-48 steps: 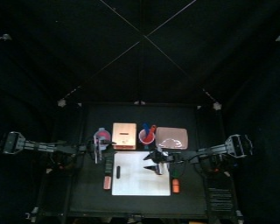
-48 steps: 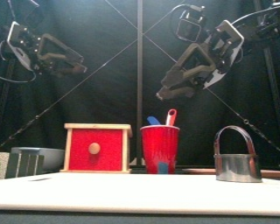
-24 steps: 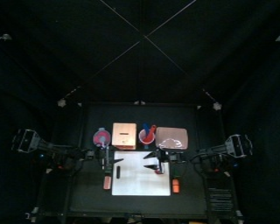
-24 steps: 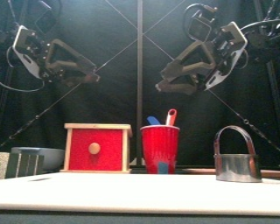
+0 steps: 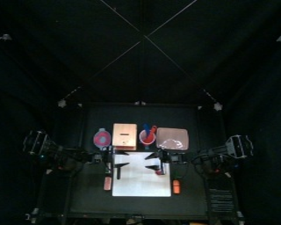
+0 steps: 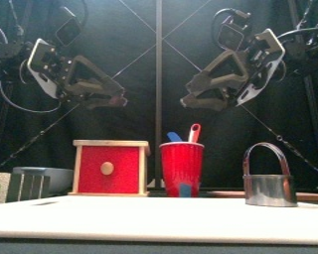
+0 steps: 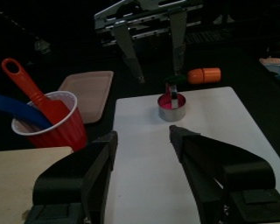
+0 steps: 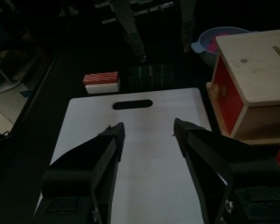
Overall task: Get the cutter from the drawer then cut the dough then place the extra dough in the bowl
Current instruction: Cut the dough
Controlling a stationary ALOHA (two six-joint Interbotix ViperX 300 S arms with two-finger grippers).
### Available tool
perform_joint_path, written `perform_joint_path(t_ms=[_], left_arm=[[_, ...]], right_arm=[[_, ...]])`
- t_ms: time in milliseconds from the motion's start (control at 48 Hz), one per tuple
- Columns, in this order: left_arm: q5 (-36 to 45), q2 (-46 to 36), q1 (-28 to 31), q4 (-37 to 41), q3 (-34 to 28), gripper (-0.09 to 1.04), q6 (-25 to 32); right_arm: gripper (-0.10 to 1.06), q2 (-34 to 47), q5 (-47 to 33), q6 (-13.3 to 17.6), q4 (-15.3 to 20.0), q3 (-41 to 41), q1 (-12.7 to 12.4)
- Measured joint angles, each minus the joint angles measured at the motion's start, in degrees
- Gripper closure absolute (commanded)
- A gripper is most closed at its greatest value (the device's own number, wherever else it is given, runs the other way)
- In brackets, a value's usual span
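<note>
Viewing from above: one flat white cutting board point(image 5: 143, 180) lies centre-near; left gripper point(image 5: 126, 163) and right gripper point(image 5: 161, 163) hang over its far edge, hiding detail there. Front view: one round metal cutter point(image 6: 269, 189) with a wire-loop handle stands right; one red cup point(image 6: 182, 171) centre, one wooden box point(image 6: 110, 169) left. Left wrist view: jaws apart, empty; cutter upright on the board. Right wrist view: jaws apart, empty; box cut off.
</note>
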Motion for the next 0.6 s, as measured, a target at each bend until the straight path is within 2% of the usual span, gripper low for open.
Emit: perform_joint_path(t_ms=[604], left_arm=[[0.2, 0.1, 0.3, 0.0, 0.6, 0.08, 0.3]], right_arm=[[0.12, 0.3, 0.0, -0.3, 0.4, -0.3, -0.4]])
